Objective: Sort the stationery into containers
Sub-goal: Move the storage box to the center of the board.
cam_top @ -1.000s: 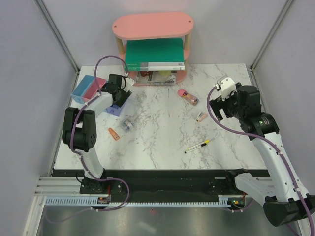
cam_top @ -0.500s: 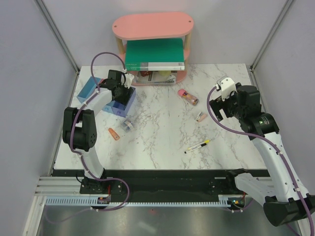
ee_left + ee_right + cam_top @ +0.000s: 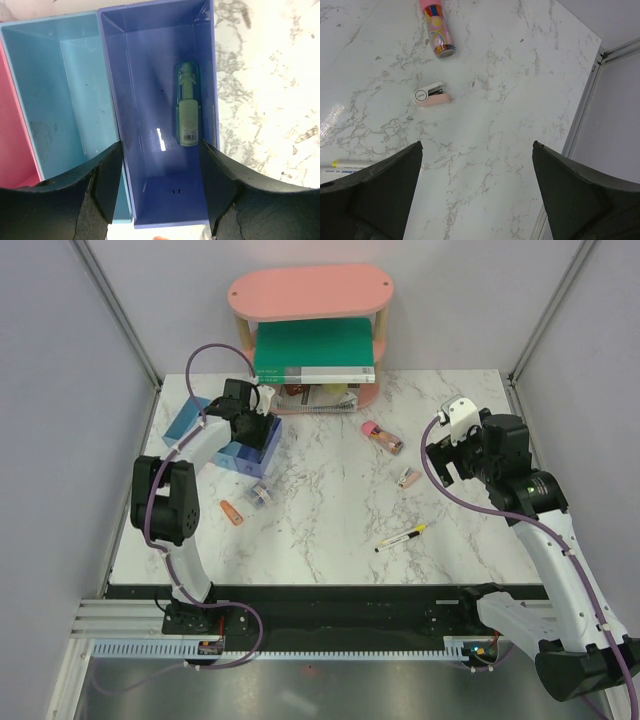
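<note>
Green piece (image 3: 188, 112) in purple-blue bin (image 3: 145, 75); left hand (image 3: 160, 145) part-open, right hand (image 3: 477, 145) wide, both empty; pen (image 3: 340, 165) cropped.

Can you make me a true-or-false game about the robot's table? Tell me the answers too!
1. The green piece lies inside the purple-blue bin. True.
2. The right gripper is holding the pen. False: it is open and empty, and the pen lies on the table.
3. The light blue bin is full of stationery. False: what shows of it is empty.
4. The pale pink piece lies on the table near the pink-red piece. True.
</note>
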